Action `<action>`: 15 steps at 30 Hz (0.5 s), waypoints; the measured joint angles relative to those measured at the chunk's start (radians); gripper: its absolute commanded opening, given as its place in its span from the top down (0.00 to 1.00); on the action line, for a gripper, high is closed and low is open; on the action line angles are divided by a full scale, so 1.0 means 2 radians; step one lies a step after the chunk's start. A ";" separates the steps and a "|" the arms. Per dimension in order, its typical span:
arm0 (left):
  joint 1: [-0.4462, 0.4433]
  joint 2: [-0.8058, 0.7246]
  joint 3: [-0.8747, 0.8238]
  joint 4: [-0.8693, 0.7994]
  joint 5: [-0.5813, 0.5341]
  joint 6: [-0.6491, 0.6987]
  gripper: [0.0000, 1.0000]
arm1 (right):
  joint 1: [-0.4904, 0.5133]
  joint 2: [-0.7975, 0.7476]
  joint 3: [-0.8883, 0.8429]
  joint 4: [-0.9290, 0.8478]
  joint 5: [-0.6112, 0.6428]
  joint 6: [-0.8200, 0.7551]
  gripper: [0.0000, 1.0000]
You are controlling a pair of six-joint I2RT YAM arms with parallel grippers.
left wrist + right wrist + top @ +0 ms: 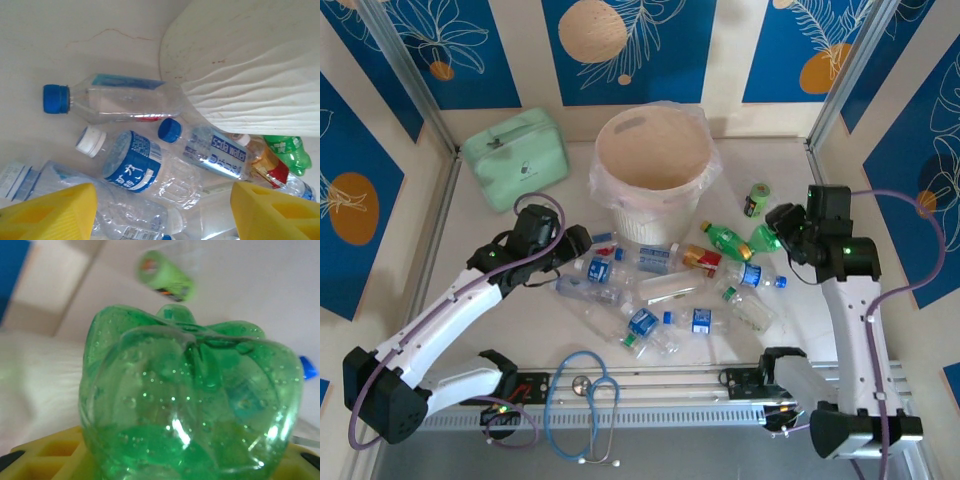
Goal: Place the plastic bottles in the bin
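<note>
Plastic bottles [660, 290] lie scattered on the tabletop [800, 170] in front of the bin [645, 222], between the two arms. The left hand [575, 245] hangs at the left edge of the pile. The right hand [778, 228] holds a green bottle [765, 237] to the right of the bin, near a small green can [757, 199]. A mint-green case [515, 155] sits left of the bin.

From the left wrist, that hand [160, 220] is spread wide with nothing gripped. Beyond its yellow fingers [50, 215], a blue-capped bottle [120, 100], a white-capped bottle [132, 162] and a soda-water bottle [210, 150] lie on their sides beside the bin wall [250, 75].

From the right wrist, the green bottle [190, 400] sits clamped between yellow fingers [45, 460], its base toward the camera. The can [167, 277] shows blurred beyond it.
</note>
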 measured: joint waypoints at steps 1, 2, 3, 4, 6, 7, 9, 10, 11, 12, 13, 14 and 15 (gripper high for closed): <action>0.000 -0.002 -0.001 0.012 0.011 0.002 0.30 | 0.015 0.000 0.014 0.002 -0.005 -0.002 0.50; -0.001 -0.005 -0.003 0.029 0.026 0.004 0.30 | 0.030 0.001 0.028 0.006 -0.013 -0.003 0.50; -0.002 -0.009 -0.005 0.049 0.041 0.006 0.30 | 0.040 0.002 0.037 0.012 -0.022 -0.005 0.50; -0.004 -0.013 -0.006 0.070 0.059 0.007 0.29 | 0.053 0.003 0.045 0.021 -0.034 -0.007 0.50; -0.015 -0.016 -0.005 0.111 0.090 0.013 0.29 | 0.076 0.008 0.053 0.039 -0.053 -0.008 0.49; -0.023 -0.015 -0.002 0.125 0.104 0.019 0.30 | 0.089 0.012 0.056 0.049 -0.062 -0.010 0.49; -0.036 -0.011 0.008 0.143 0.123 0.028 0.29 | 0.115 0.025 0.068 0.063 -0.076 -0.014 0.49; -0.041 -0.008 0.013 0.154 0.132 0.032 0.30 | 0.126 0.036 0.078 0.069 -0.081 -0.017 0.49; -0.045 -0.007 0.014 0.164 0.138 0.035 0.30 | 0.138 0.049 0.092 0.074 -0.085 -0.022 0.48; -0.047 -0.006 0.014 0.172 0.143 0.035 0.30 | 0.147 0.060 0.105 0.081 -0.087 -0.025 0.48; -0.048 -0.005 0.014 0.175 0.145 0.036 0.29 | 0.157 0.074 0.120 0.090 -0.089 -0.031 0.48; -0.048 -0.005 0.014 0.175 0.144 0.036 0.29 | 0.164 0.087 0.137 0.097 -0.090 -0.037 0.48; -0.048 -0.005 0.014 0.174 0.142 0.036 0.29 | 0.169 0.100 0.151 0.104 -0.092 -0.042 0.48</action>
